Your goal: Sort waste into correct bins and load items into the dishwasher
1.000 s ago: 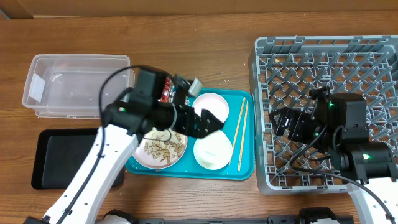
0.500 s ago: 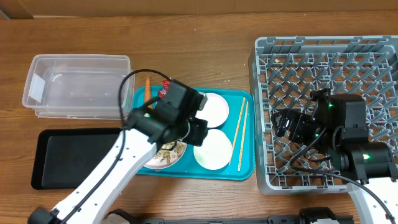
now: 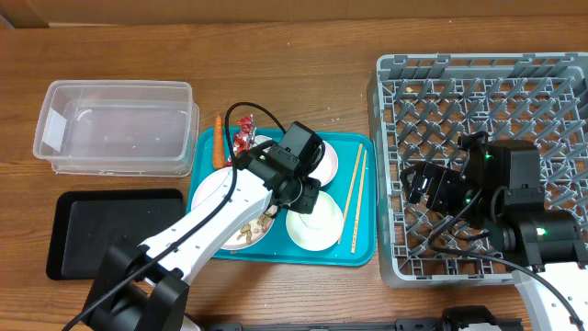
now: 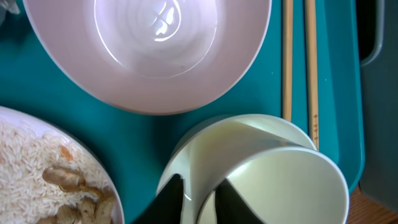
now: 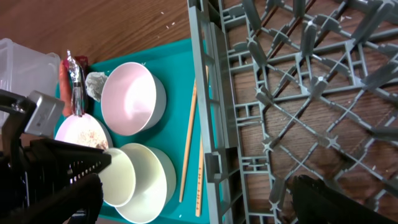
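On the teal tray a white bowl sits at the back and another white bowl in front. My left gripper is down at the front one. In the left wrist view its fingers pinch the wall of a white bowl that tilts inside a wider white rim. The chopsticks lie to the right. The plate holds peanut scraps. A carrot, a red wrapper and a paper ball lie at the tray's back left. My right gripper hangs open over the grey rack.
A clear tub stands at the back left and a flat black tray lies in front of it. The rack's raised left wall stands between the right gripper and the teal tray.
My left arm came down from above the front bowl, and its jaws closed from wide open onto the bowl's wall. The right arm has stayed still.
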### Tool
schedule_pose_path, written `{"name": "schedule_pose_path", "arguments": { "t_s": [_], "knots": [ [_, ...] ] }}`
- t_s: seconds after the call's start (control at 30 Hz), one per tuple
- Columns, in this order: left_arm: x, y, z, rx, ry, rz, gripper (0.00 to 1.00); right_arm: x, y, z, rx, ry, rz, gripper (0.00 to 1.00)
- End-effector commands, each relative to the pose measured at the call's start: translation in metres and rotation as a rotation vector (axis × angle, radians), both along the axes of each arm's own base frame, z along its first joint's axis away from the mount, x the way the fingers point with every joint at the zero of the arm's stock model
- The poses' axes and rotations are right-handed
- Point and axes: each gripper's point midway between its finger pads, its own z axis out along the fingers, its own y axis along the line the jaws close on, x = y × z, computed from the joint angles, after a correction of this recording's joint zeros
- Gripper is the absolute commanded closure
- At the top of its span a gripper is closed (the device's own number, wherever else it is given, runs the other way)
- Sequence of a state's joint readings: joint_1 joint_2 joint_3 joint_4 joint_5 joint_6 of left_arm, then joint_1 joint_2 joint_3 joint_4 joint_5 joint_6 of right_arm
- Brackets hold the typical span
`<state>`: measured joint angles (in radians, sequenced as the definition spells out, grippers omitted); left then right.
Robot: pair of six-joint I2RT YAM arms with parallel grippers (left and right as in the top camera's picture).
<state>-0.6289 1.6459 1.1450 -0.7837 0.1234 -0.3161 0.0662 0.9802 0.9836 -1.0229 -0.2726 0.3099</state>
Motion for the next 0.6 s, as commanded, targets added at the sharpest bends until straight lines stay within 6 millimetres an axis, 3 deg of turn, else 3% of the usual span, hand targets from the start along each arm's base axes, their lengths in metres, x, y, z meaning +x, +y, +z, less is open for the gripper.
{"name": "schedule_pose_path", "arguments": {
  "t_s": [0.0,0.1,0.3,0.43,0.53,0.57],
  "knots": [
    [0.000,-0.003,-0.001,-0.012,0.005,0.003,0.96,0.004,-0.001,0.014,-0.004,-0.042,-0.007,0.00],
    [0.000,-0.007,0.004,-0.042,0.011,-0.002,0.96,0.003,-0.001,0.014,-0.004,-0.041,-0.007,0.00],
    [0.013,-0.013,0.056,-0.189,-0.008,0.007,0.96,0.004,-0.001,0.014,-0.004,-0.041,-0.007,0.00],
    [0.013,-0.005,0.078,-0.236,0.010,0.008,0.96,0.003,0.000,0.015,0.004,-0.040,-0.001,0.00],
    [0.012,-0.003,0.090,-0.311,0.026,-0.010,0.96,0.002,0.009,0.018,0.047,-0.044,0.036,0.00],
    [0.010,-0.007,0.102,-0.401,0.046,-0.037,0.96,-0.001,0.022,0.024,0.090,-0.067,0.120,0.02]
  ]
}}
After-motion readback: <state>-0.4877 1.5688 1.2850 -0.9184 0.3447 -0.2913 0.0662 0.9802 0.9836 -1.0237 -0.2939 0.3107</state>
